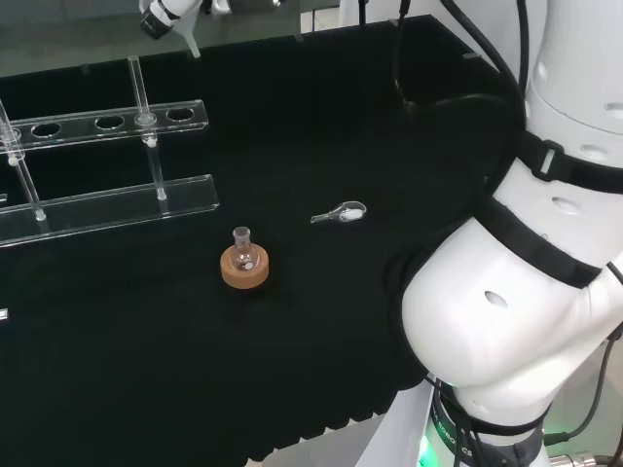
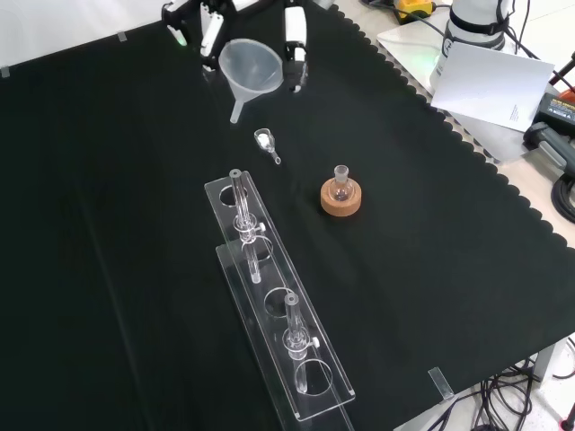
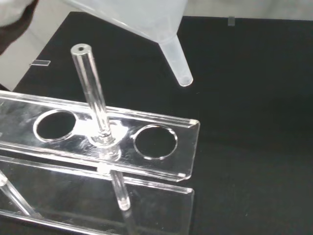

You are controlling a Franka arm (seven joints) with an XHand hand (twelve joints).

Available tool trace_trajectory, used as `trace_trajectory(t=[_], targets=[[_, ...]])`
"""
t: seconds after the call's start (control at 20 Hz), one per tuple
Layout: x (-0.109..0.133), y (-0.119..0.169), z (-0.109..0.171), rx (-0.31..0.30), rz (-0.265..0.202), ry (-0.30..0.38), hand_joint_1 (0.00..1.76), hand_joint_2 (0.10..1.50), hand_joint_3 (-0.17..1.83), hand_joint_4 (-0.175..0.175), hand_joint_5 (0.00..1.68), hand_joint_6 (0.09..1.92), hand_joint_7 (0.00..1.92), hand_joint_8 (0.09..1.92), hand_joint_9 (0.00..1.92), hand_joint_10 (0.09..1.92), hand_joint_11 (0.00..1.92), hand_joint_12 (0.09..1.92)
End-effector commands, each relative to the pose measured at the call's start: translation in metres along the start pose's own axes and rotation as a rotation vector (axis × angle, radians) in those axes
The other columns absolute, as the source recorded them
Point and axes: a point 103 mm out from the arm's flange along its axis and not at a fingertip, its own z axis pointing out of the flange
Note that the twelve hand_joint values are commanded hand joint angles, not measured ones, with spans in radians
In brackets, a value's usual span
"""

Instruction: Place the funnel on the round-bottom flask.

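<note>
A small round-bottom flask (image 1: 242,248) stands upright on a cork ring (image 1: 244,271) near the middle of the cloth, its neck open; in the front view the flask (image 2: 340,183) sits right of the rack. The hand (image 2: 294,36) is high at the top of the front view, its fingers on both sides of a clear plastic funnel (image 2: 251,68) held above the cloth with the spout pointing down and to the left. In the head view the hand (image 1: 159,17) is at the top left, far from the flask. The funnel's spout (image 3: 178,67) hangs beyond the rack's end in the wrist view.
A clear acrylic test-tube rack (image 2: 269,296) with glass tubes lies left of the flask in the front view and at the left in the head view (image 1: 107,161). A small clear spoon-like piece (image 2: 265,142) lies between funnel and flask. Papers and cables sit beyond the cloth's right edge.
</note>
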Motion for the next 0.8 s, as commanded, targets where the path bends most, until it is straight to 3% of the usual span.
trace_trajectory(t=[0.05, 0.35, 0.6, 0.8], targets=[[0.01, -0.007, 0.008, 0.033, 0.005, 0.043, 1.08, 0.68, 0.7, 0.175, 1.17, 0.87, 1.46, 0.63, 1.26, 0.17, 0.07, 1.59], [-0.007, -0.021, 0.017, 0.005, 0.057, 0.064, 1.08, 0.68, 0.71, 0.175, 1.17, 0.87, 1.46, 0.63, 1.26, 0.16, 0.06, 1.59], [-0.034, -0.041, 0.033, 0.044, 0.084, 0.068, 1.08, 0.67, 0.71, 0.175, 1.17, 0.87, 1.46, 0.63, 1.25, 0.16, 0.06, 1.59], [-0.04, -0.054, 0.045, 0.086, 0.081, 0.072, 1.08, 0.67, 0.71, 0.175, 1.17, 0.87, 1.46, 0.63, 1.25, 0.16, 0.06, 1.59]])
